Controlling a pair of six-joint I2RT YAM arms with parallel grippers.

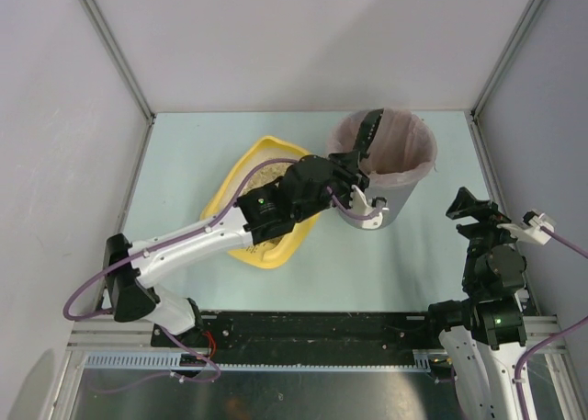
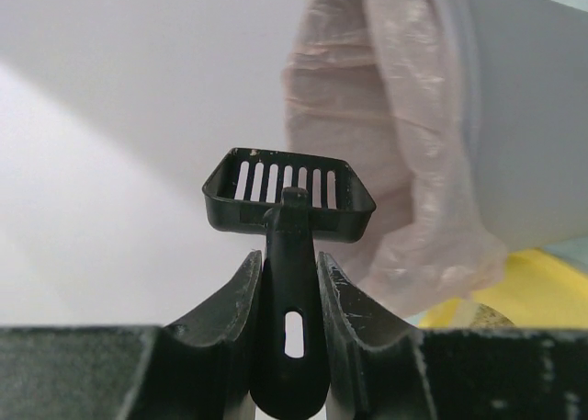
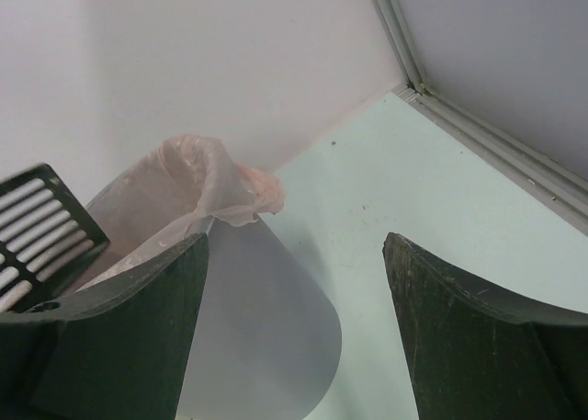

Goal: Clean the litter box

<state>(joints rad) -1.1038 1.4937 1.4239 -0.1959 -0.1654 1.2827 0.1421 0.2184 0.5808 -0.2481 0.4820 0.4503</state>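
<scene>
My left gripper (image 2: 287, 259) is clamped on the handle of a black slotted plastic scoop (image 2: 288, 192), holding it over the grey round bin with pinkish liner (image 1: 401, 202). The shallow yellow plastic litter box (image 1: 246, 165) sits at the bin's nine o'clock, partly under that arm. At the bin's four o'clock, my right gripper (image 3: 294, 255) has its fingers apart.

Plain white walls (image 1: 303, 43) enclose a pale green tabletop (image 1: 367, 264), grey metal posts (image 1: 112, 51) at the corners.
</scene>
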